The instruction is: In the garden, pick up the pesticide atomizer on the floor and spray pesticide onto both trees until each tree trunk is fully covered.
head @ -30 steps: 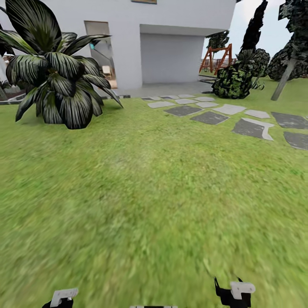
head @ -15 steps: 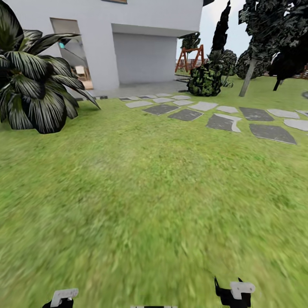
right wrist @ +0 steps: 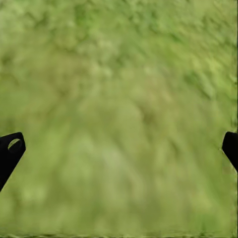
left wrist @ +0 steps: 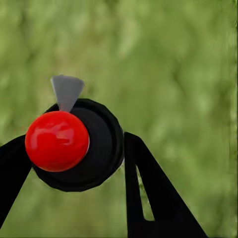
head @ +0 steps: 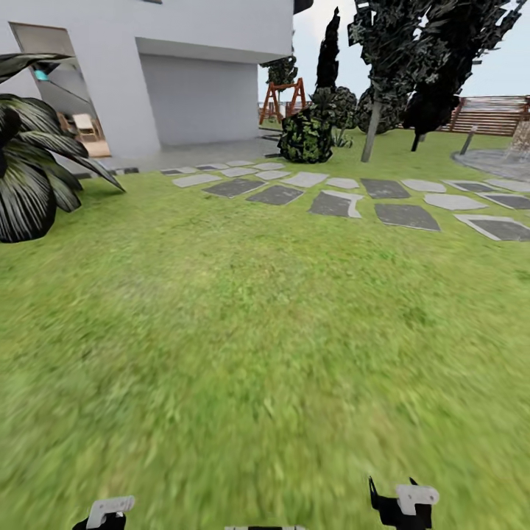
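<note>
The left gripper (left wrist: 74, 163) is clamping a black round-bodied atomizer (left wrist: 99, 144) with a glossy red cap. The right gripper (right wrist: 119, 148) is hanging spread, its fingers cut off. Blurred lawn (head: 265, 331) is stretching to grey paving slabs (head: 335, 202); beyond them, a smooth white house (head: 199, 66).

Right gripper (right wrist: 119, 148) spread wide over seemingly blurred lawn (right wrist: 119, 89).

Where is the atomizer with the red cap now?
In the left wrist view, the atomizer sits between the left claw's fingers, above the lawn.
</note>
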{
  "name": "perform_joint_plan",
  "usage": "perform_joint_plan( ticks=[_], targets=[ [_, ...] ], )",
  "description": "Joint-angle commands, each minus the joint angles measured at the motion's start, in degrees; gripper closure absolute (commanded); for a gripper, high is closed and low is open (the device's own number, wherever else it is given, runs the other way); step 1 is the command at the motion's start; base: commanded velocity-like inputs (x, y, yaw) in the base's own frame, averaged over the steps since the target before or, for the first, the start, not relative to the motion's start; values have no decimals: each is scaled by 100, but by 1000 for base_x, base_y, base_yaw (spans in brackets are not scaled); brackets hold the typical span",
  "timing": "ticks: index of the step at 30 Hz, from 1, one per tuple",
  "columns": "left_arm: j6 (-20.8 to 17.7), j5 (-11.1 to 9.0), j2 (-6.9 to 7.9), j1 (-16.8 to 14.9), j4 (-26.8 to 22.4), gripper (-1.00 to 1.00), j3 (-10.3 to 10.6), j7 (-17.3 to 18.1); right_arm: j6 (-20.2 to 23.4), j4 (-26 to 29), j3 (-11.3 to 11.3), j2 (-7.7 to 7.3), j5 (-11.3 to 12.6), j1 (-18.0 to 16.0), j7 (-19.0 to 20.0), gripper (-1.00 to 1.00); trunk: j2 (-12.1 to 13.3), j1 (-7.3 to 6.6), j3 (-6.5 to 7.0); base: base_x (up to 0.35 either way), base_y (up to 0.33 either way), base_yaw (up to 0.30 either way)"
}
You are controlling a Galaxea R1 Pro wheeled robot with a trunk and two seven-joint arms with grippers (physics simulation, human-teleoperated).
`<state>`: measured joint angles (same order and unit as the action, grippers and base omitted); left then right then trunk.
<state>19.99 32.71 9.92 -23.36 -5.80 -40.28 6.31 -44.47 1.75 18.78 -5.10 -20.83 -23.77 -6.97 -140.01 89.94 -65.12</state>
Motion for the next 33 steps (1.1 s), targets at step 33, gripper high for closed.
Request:
perform_joint_plan(
  ticks=[33],
  targets=[
    [12,16,19,-2,-23,100,-59,31,-9,-8,12,1,-62,-4,-50,-100,-2,-2,-4,-23,-273,-300]
  ],
)
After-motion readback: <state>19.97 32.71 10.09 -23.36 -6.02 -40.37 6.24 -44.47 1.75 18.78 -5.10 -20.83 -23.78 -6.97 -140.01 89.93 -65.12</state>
